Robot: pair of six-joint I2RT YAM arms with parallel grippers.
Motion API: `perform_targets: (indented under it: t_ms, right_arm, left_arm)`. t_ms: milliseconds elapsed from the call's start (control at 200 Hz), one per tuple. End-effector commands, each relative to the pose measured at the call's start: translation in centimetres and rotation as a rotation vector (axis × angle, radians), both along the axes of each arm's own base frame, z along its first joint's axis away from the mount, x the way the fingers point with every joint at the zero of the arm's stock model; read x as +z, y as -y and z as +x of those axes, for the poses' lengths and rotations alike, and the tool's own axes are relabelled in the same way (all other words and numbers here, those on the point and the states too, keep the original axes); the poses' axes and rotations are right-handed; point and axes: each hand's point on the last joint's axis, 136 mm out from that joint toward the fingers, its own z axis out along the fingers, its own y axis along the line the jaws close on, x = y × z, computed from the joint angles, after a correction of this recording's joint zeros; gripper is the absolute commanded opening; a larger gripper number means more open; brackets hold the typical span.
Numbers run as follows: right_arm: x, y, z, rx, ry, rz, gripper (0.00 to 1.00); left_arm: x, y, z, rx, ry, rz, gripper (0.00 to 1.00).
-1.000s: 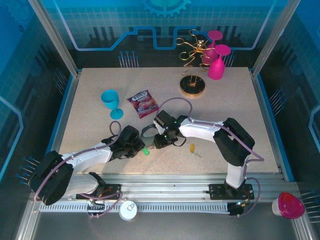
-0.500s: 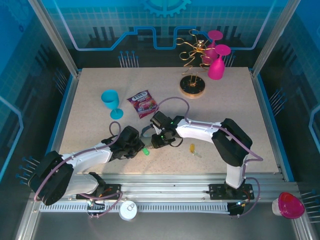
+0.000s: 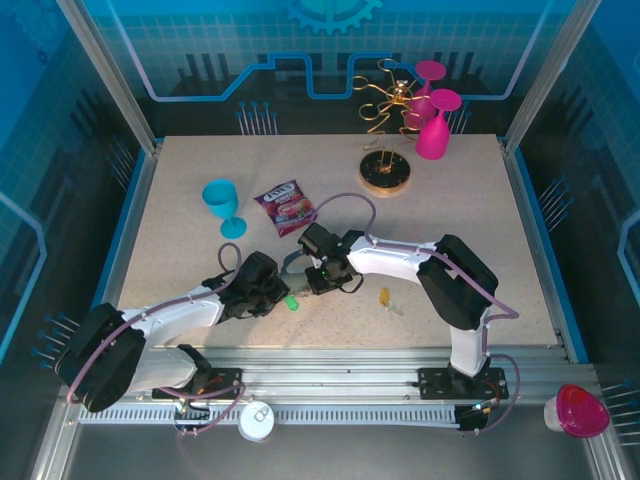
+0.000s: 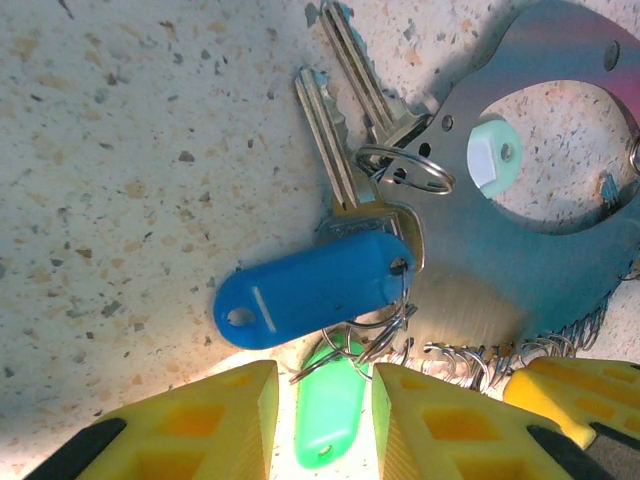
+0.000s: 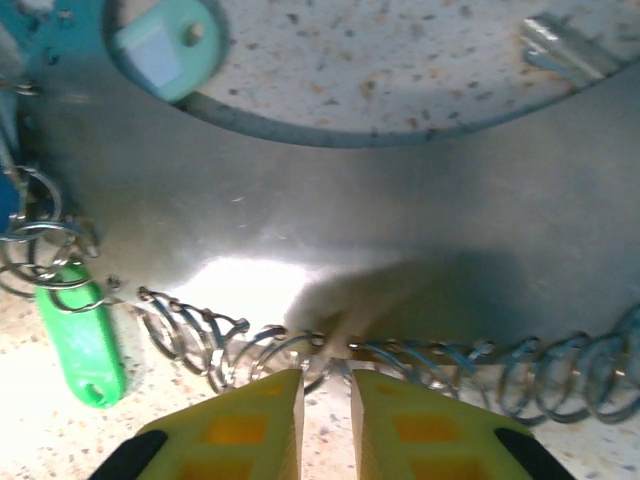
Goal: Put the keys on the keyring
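Left wrist view: keys point(image 4: 340, 150), centre frame, touching keyring point(image 4: 500, 280) on speckled surface point(image 4: 120, 150). Left pincer point(image 4: 325, 375) open astride green tag point(image 4: 330, 425). Right pincer point(image 5: 325, 385) part open above chain point(image 5: 200, 335).

Speckled table point(image 3: 480, 230) — snack packet point(image 3: 285, 207), blue goblet point(image 3: 223, 205), yellow key point(image 3: 385, 297), keyring point(image 4: 470, 300).
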Motion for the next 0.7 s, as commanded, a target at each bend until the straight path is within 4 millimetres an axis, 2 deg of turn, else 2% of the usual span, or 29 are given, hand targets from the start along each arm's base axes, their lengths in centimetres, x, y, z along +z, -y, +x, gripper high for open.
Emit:
perform_targets:
  t_ms: [0, 125, 250, 405, 560, 695]
  right_arm:
    - [-0.1, 1.0, 0.1, -0.003, 0.019, -0.083, 0.19]
    - [0.3, 0.5, 0.0, 0.005, 0.012, -0.055, 0.20]
    - [1.8, -0.7, 0.1, 0.000, 0.014, 0.012, 0.22]
    - [3.5, -1.1, 0.5, -0.036, 0.025, 0.064, 0.26]
    - [4.2, 0.2, 1.1, -0.106, 0.019, 0.099, 0.32]
    - [3.8, 2.1, 1.5, -0.155, -0.002, 0.108, 0.33]
  left_arm:
    - [-0.3, -0.8, -0.4, 0.019, -0.008, 0.019, 0.31]
    - [-0.3, -0.8, -0.4, 0.020, -0.007, 0.021, 0.31]
    - [-0.1, -1.1, -0.5, 0.020, -0.003, 0.034, 0.30]
    - [1.4, -2.0, 0.2, -0.002, 0.048, 0.088, 0.32]
    - [2.4, -3.2, 1.6, -0.048, 0.050, 0.109, 0.40]
    - [3.2, -3.2, 3.1, -0.104, 0.064, 0.113, 0.42]
